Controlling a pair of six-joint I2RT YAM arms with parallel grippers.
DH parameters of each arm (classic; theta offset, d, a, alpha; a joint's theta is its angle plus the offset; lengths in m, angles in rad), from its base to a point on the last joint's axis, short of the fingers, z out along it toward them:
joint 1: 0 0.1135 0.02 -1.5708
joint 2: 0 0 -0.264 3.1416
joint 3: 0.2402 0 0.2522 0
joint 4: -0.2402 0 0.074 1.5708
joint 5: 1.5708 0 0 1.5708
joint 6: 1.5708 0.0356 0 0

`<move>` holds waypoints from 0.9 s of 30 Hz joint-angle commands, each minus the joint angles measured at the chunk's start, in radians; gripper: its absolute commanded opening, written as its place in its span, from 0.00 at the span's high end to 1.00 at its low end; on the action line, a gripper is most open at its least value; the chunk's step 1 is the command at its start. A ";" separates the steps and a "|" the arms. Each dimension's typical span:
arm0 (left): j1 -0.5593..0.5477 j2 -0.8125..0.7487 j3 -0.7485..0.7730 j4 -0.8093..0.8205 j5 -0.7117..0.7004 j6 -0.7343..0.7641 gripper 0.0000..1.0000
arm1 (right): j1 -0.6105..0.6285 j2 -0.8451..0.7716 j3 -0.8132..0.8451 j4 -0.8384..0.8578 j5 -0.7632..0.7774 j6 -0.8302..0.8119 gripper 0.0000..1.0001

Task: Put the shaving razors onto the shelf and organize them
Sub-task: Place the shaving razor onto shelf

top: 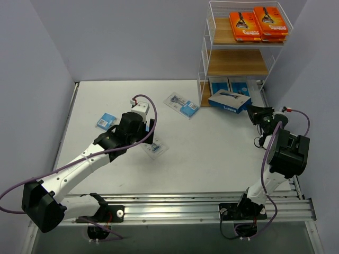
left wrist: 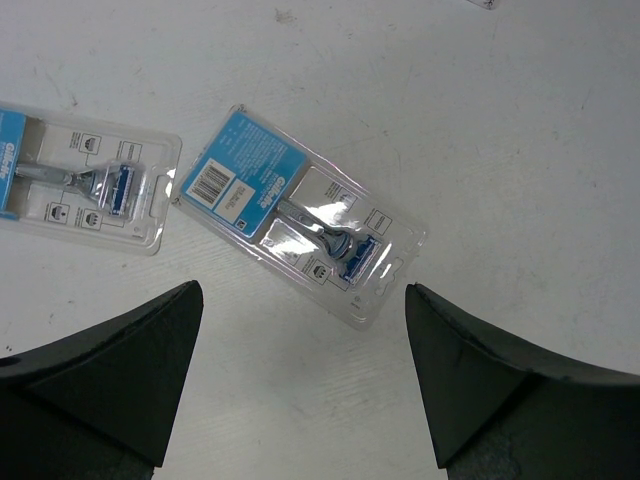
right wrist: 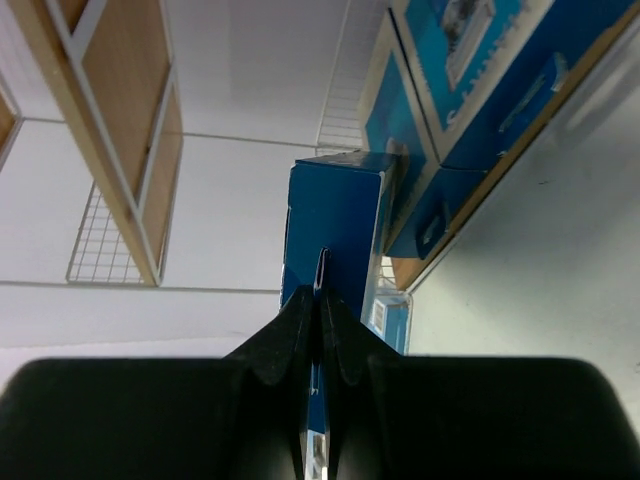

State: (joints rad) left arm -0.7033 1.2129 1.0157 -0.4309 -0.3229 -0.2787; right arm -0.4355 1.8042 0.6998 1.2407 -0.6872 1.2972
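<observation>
My left gripper (left wrist: 303, 290) is open and hangs over a clear blister razor pack with blue card (left wrist: 295, 215) that lies flat on the table (top: 155, 148); its fingers do not touch the pack. My right gripper (right wrist: 320, 297) is shut on a thin edge of a blue razor box (right wrist: 338, 215). That box (top: 229, 100) sits at the front of the shelf's (top: 204, 58) bottom tier, with the right gripper (top: 254, 112) at its right end. At least three orange boxes (top: 245, 26) lie on the top tier. Two blue boxes (top: 228, 84) lie on the bottom tier.
Two more blister packs lie on the table, one in the middle (top: 181, 105) and one at the left (top: 106, 120). Another pack (left wrist: 85, 180) lies left of the one under my left gripper. The middle tier (top: 235, 62) holds nothing. Walls close in on both sides.
</observation>
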 commanded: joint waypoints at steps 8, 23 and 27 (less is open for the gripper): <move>0.008 -0.003 0.029 0.021 0.021 -0.002 0.09 | 0.014 -0.080 -0.029 -0.063 0.242 -0.047 1.00; 0.007 -0.007 0.029 0.020 0.021 -0.002 0.09 | 0.201 -0.117 -0.039 -0.167 0.757 0.045 1.00; 0.007 -0.006 0.029 0.021 0.016 -0.002 0.09 | 0.265 -0.121 -0.011 -0.230 0.901 0.077 1.00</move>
State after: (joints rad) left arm -0.7025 1.2144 1.0157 -0.4313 -0.3096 -0.2790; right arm -0.2012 1.7294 0.6380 1.0355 0.0170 1.3357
